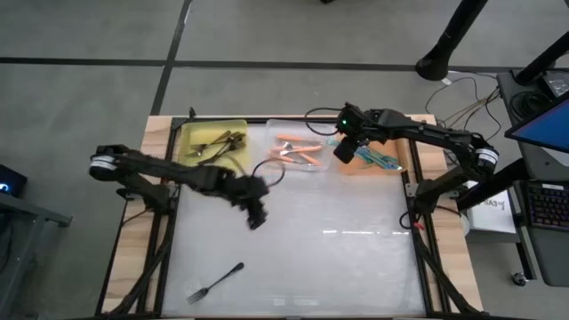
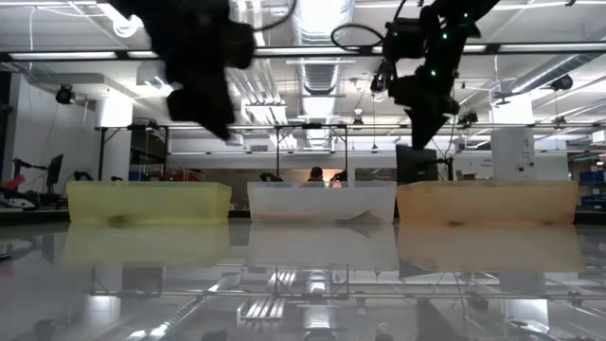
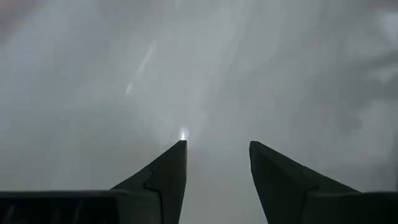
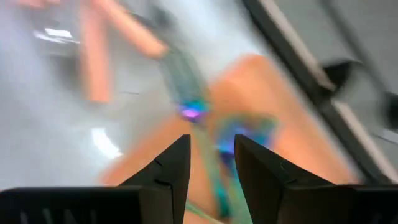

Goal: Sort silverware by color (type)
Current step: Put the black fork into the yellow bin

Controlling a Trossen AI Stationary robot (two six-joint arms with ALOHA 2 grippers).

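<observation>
We've got the right gripper (image 1: pixel 345 148) hanging over the orange tray (image 1: pixel 397 166) at the bench's far right corner, fingers apart and gripping nothing, teal forks (image 1: pixel 378 160) lying below. Left gripper (image 1: pixel 258 216) floats mid-bench, released too. One black fork (image 1: pixel 214 282) sits alone near the front edge.

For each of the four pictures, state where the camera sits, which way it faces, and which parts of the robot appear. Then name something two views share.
High view: above, facing straight down on the clear table top; both dark arms, three trays, lone black-handled metal fork.
Low view: table height, facing the room; both arms overhead.
Left wrist view: faces bare table; open left gripper.
Right wrist view: faces the orange tray of teal-handled forks; open right gripper.
Shared: high and low views show the yellow tray, clear tray and orange tray.
</observation>
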